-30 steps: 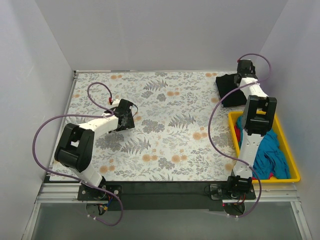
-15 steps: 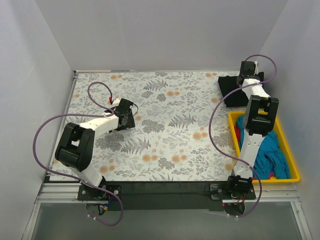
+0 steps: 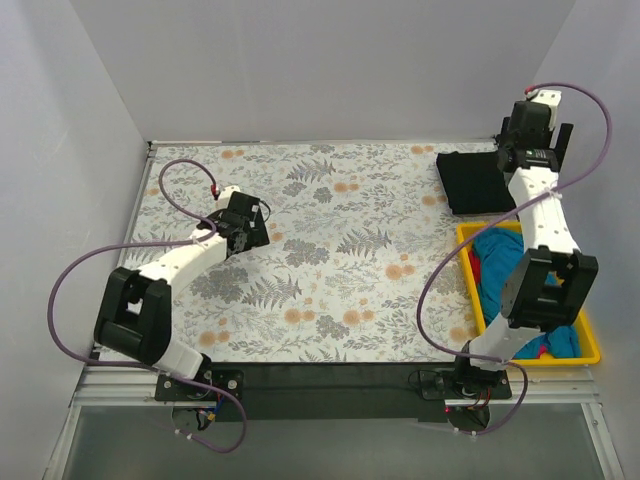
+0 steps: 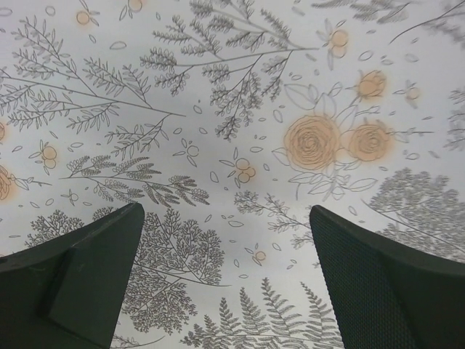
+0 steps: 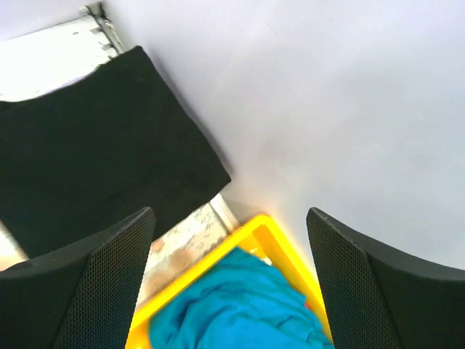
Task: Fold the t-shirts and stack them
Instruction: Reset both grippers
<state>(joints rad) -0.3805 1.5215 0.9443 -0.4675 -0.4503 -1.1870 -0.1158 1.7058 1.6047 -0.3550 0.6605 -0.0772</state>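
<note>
Black shirt [image 3: 478,182] is seen folded at upper right; right tool [image 5: 229,217] and left tool [image 4: 225,211] are held spread and empty, and the teal shirt [image 3: 497,252] in the tray [image 3: 545,359] is likely to be picked next.

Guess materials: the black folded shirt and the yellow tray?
Black t-shirt: soft matte cloth, possibly cotton knit; it lies flat and folded with no shine. Yellow tray: likely rigid moulded plastic; smooth rim, even colour, rounded corner.

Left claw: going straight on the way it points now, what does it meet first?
The left claw, open and empty, points down at the floral cloth; it would likely meet that first, with nothing lying between.
</note>
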